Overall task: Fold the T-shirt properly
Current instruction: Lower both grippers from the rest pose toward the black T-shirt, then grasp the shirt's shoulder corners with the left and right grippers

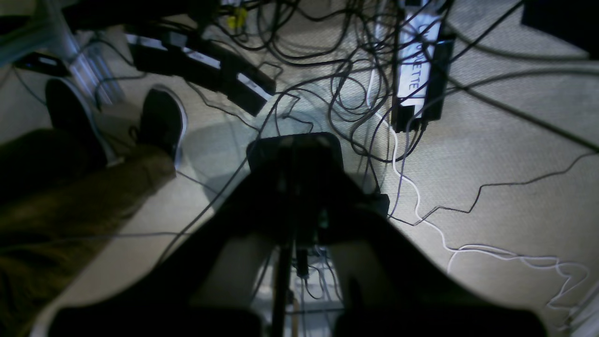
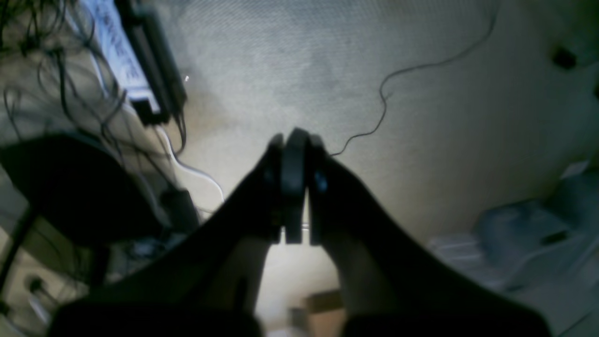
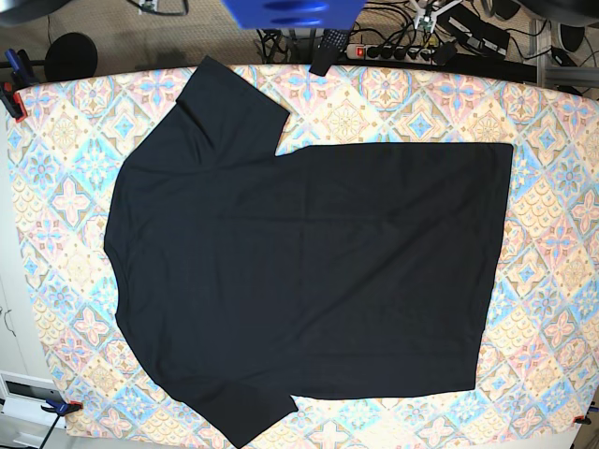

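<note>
T-shirt (image 3: 309, 271): lies flat and unfolded on the patterned tablecloth (image 3: 552, 234), collar end at the base view's left, hem at its right, both sleeves spread.
Right gripper (image 2: 295, 140): off the table, aimed down at the carpet (image 2: 421, 117); jaws pressed together, holding nothing.
Left gripper (image 1: 295, 145): also off the table, pointing down above tangled cables (image 1: 337, 70) and a person's shoes (image 1: 161, 119); jaws pressed together, empty.

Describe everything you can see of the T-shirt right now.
The T-shirt is plain black, soft-looking fabric with short sleeves. It lies spread flat and unfolded on the patterned table cover, neck end toward the base view's left, hem toward its right, one sleeve pointing to the top edge and one to the bottom. Only light wrinkles show. No claw touches it; neither arm appears above the table.
</note>
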